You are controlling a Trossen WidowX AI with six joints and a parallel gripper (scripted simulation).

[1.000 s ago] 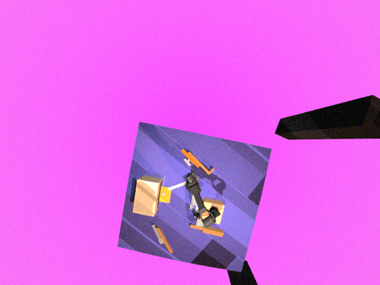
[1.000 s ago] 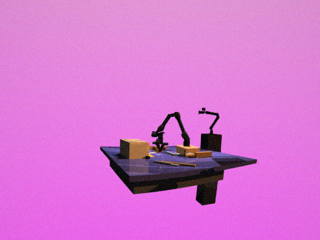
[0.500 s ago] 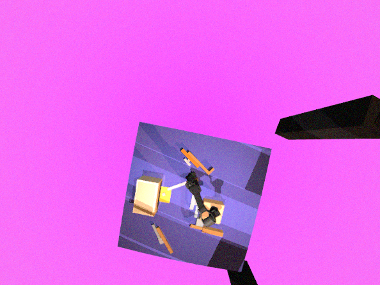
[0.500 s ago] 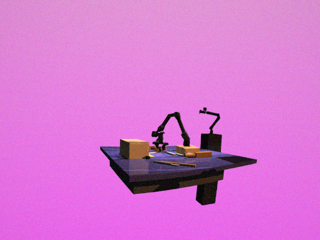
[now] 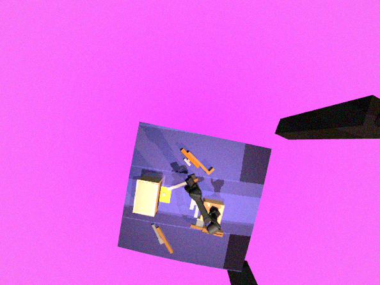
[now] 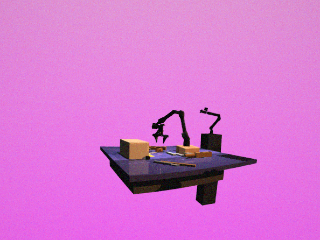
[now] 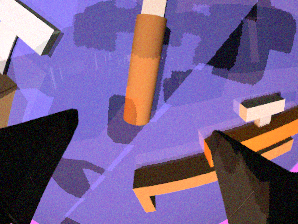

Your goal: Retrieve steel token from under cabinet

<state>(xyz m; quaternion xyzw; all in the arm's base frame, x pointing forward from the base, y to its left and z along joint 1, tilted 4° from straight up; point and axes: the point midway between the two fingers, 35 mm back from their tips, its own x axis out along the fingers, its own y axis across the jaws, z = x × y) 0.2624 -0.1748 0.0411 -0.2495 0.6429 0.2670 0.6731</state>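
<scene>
The gripper (image 6: 160,141) (image 7: 145,127) hangs wide open and empty above the orange-handled tool (image 5: 178,185) (image 7: 143,70), whose pale shaft reaches toward the cabinet (image 5: 146,197) (image 6: 136,149) across the counter (image 5: 189,255) (image 6: 151,170).
</scene>
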